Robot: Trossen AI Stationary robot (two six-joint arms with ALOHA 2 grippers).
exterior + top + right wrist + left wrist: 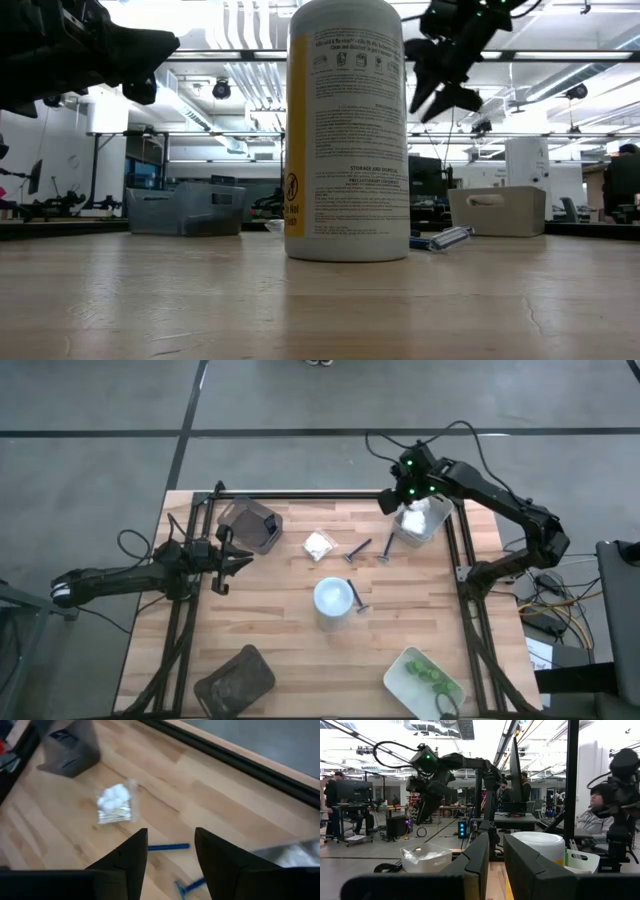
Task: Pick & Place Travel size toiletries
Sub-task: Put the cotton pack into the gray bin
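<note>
Right gripper (392, 503) hovers with fingers parted and empty beside the far-right pale tray (436, 523), which already holds a white packet. A second packet (319, 545) lies on the table's far middle, two razors (357, 550) just right of it. The packet looks light, soft and crinkly; pinch its middle. Left gripper (222, 560) waits at left, fingers narrow and empty.

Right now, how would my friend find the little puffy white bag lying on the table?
Start at the tall white-capped bottle in the middle of the wooden table. Look toward the far edge, between the dark tray and the pale tray: the white packet lies there loose on bare wood. The blue razors beside it are thin sticks; it is a lumpy clear bag.
</note>
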